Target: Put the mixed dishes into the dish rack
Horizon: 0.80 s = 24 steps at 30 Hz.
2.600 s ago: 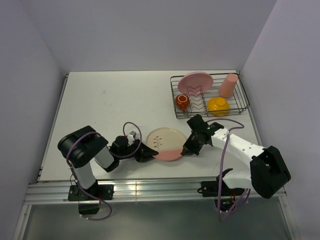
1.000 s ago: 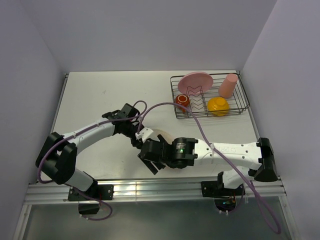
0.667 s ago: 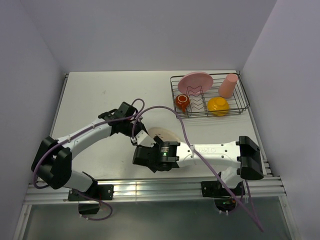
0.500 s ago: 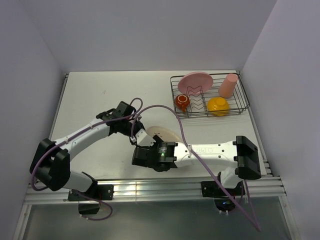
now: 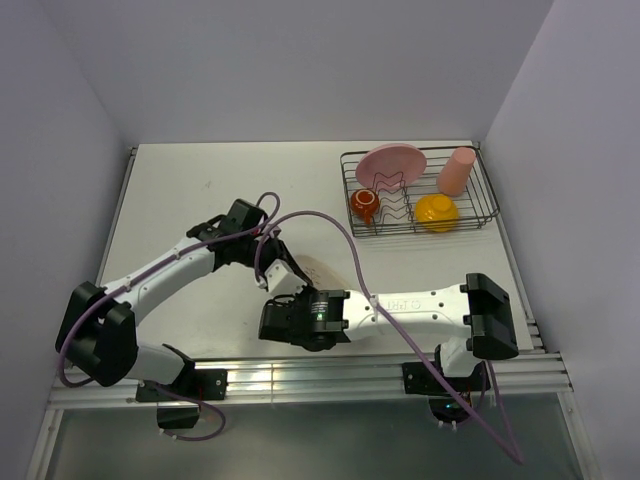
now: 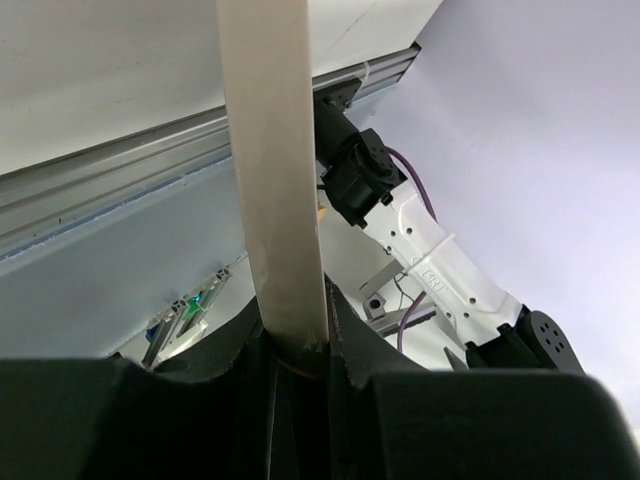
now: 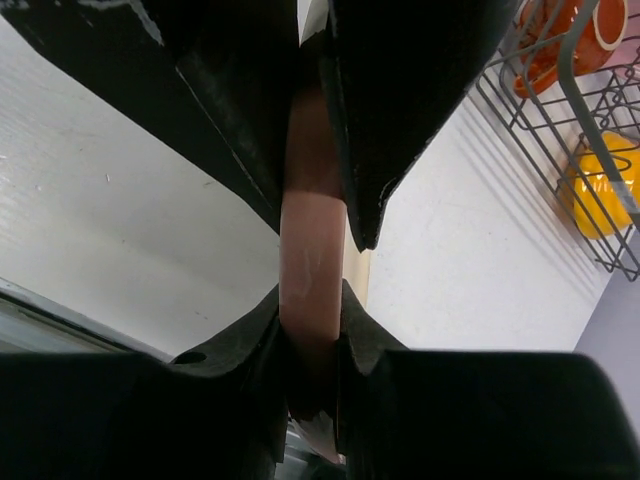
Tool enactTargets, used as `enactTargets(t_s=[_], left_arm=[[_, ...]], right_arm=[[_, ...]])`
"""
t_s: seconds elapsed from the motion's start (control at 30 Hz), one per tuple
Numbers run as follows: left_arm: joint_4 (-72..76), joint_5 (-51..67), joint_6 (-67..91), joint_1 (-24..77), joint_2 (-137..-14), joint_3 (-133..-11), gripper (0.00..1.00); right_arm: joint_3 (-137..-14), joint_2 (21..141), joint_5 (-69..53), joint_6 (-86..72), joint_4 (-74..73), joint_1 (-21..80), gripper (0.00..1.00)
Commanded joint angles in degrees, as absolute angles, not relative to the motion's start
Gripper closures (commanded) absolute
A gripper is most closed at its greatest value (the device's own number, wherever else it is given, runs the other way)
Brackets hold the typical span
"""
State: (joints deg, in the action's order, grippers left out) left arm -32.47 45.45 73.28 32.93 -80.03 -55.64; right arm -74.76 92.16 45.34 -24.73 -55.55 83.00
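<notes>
The cream plate with the pink segment (image 5: 326,271) is off the table, tilted on edge, held by both grippers. My left gripper (image 5: 284,272) is shut on its cream rim (image 6: 268,150). My right gripper (image 5: 292,318) is shut on its pink rim (image 7: 312,250), right below the left fingers (image 7: 400,90). The dish rack (image 5: 483,196) stands at the far right and holds the pink plate (image 5: 392,163) upright, the pink tumbler (image 5: 457,170), the yellow bowl (image 5: 437,211) and the red-orange cup (image 5: 363,204).
The right arm lies stretched across the near table from its base (image 5: 487,318). The rack's wire wall (image 7: 540,110), the yellow bowl (image 7: 598,185) and the cup (image 7: 560,40) show at the upper right of the right wrist view. The table's metal front rail (image 6: 120,200) runs below the plate.
The plate lay flat on the table with a gripper at each edge. Now it is raised on edge in both grippers, which have shifted left and up.
</notes>
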Motion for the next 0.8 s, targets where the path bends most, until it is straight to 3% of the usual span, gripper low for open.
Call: enactTargets(t_s=[0.0, 0.07, 0.1, 0.2, 0.23, 0.27, 0.4, 0.6, 0.77], left_arm=[[-29.71, 51.07, 69.61, 31.73, -76.55, -57.65, 0.91], [-29.88, 50.54, 69.35, 31.2, -75.85, -57.74, 0.71], [-30.4, 50.1, 69.08, 30.33, -75.59, -57.92, 0.49], [-30.85, 48.61, 68.9, 27.96, -74.27, -58.01, 0.26], [-30.33, 48.43, 69.25, 27.51, -73.4, -57.57, 0.05], [-29.8, 49.04, 69.69, 26.55, -73.13, -57.13, 0.01], [-33.28, 46.77, 66.89, 24.88, -73.13, -58.35, 0.01], [-43.06, 32.73, 62.4, 21.1, -71.28, -64.85, 0.01], [-48.33, 24.27, 61.61, 18.64, -68.21, -67.67, 0.01]], right_arm=[[-79.27, 91.32, 51.68, -28.74, -59.15, 83.49, 1.0], [-80.32, 91.06, 51.77, -29.27, -60.37, 83.76, 1.0], [-80.77, 91.05, 51.77, -29.53, -60.9, 83.76, 1.0], [-81.12, 90.18, 52.12, -29.79, -62.4, 83.85, 1.0], [-80.95, 89.39, 52.29, -29.97, -62.58, 83.93, 1.0], [-80.6, 89.12, 52.12, -29.8, -62.75, 83.85, 1.0], [-79.89, 87.28, 51.77, -29.62, -63.72, 83.85, 1.0], [-81.73, 85.52, 52.38, -32.42, -67.06, 83.85, 1.0], [-90.58, 86.13, 49.31, -34.62, -68.99, 80.87, 1.0]])
